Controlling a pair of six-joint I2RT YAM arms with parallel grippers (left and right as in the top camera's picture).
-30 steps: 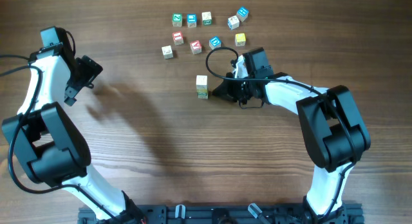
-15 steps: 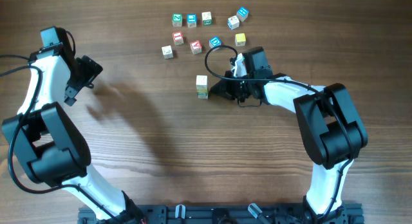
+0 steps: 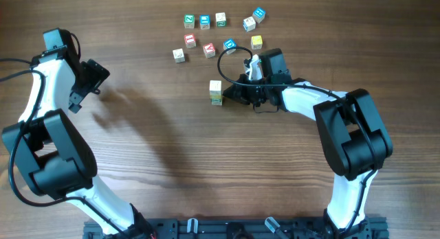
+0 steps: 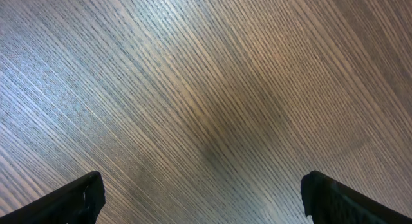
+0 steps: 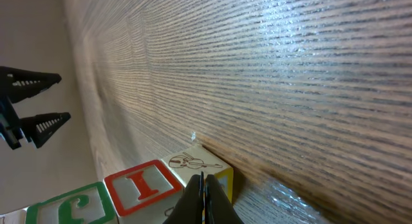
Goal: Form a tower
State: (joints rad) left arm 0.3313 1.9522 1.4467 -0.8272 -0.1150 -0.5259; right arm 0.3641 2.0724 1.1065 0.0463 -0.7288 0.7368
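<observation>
The tower [image 3: 216, 93] stands at mid-table, a cream-yellow face on top and green markings lower down. My right gripper [image 3: 229, 93] is shut and empty, its tips right beside the tower's right side. The right wrist view is rolled sideways. There the tower [image 5: 145, 185] runs along the bottom edge as a green-lettered cube, a red I cube and a cube with a violin drawing and a yellow side. The shut right gripper [image 5: 203, 188] points at the violin cube; I cannot tell if it touches. My left gripper [image 3: 84, 88] hangs open at the far left, over bare wood [image 4: 206, 198].
Several loose letter cubes [image 3: 220, 29] lie in a cluster behind the tower. A black cable loop [image 3: 230, 57] arches from the right wrist over the nearest of them. The left gripper [image 5: 32, 108] also shows far off in the right wrist view.
My right gripper has barely moved, staying right beside the tower. The tower and the left arm have not moved.
</observation>
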